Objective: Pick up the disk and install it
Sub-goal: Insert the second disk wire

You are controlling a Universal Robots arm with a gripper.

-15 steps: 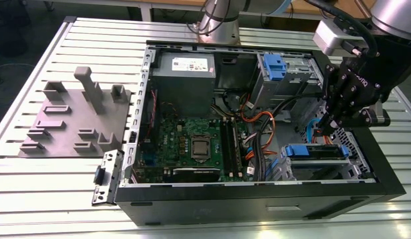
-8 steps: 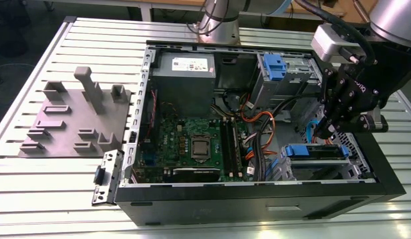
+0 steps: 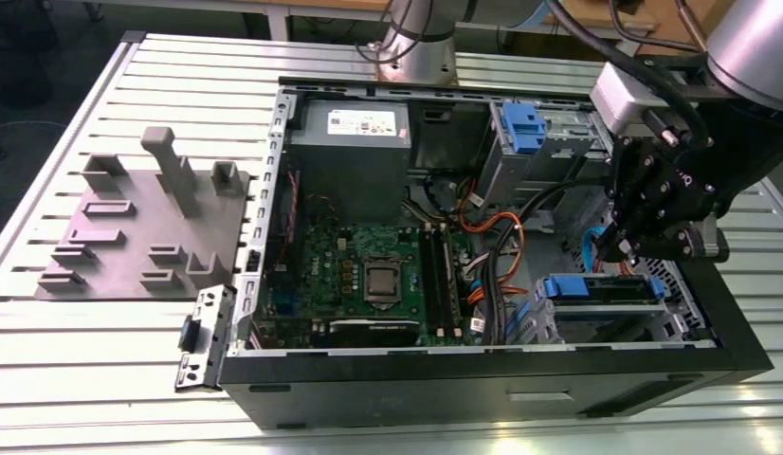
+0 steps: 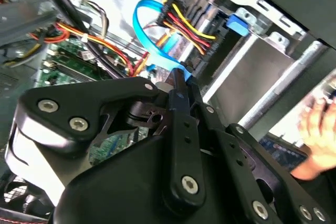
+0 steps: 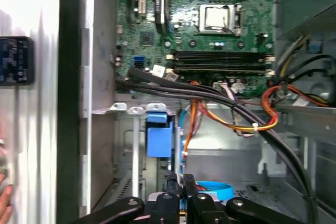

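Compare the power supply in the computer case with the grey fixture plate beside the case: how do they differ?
The power supply sits inside the computer case; the fixture plate lies outside it on the slatted table, at the exterior view's left. The power supply is a plain box with a white sticker; the fixture plate carries upright posts and blocks. Both are grey.

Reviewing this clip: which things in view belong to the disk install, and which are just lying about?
Job in hand:
- disk in its blue bracket, sitting in a bay of the case
- gripper, holding a blue cable near the disk
- open computer case

Lying about:
- grey moulded plate on the table
- grey power-supply box
- motherboard
- other cables
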